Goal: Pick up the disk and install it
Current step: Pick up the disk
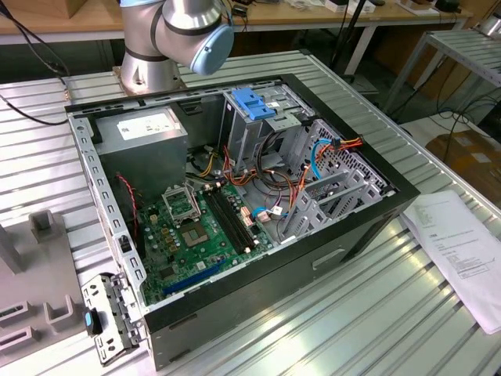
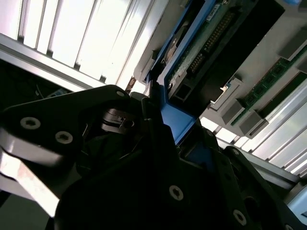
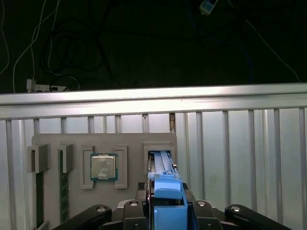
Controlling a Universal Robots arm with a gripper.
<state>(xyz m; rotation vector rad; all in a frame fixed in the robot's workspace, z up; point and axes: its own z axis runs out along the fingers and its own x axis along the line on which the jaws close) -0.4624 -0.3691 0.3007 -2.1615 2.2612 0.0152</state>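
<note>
The disk (image 3: 166, 199) stands on edge in its bright blue carrier rail, and my gripper (image 3: 166, 213) is shut on it with a black finger on each side. Its far end reaches to the slot (image 3: 159, 160) of a grey holder tray (image 3: 124, 140); whether it still rests in that slot I cannot tell. In the second wrist view the disk (image 2: 211, 43) shows its green circuit board and dark underside, with the blue rail running into the gripper (image 2: 160, 122). The open computer case (image 1: 235, 196) lies on the table, its metal drive cage (image 1: 258, 137) topped by a fixed blue handle (image 1: 254, 102).
The holder tray also carries a processor chip (image 3: 103, 166) and memory sticks (image 3: 62, 184). Beyond the tray is the table's aluminium edge rail (image 3: 153, 101), then dark floor with cables. The arm's base (image 1: 176, 35) stands behind the case. A paper sheet (image 1: 462, 251) lies at the exterior view's right.
</note>
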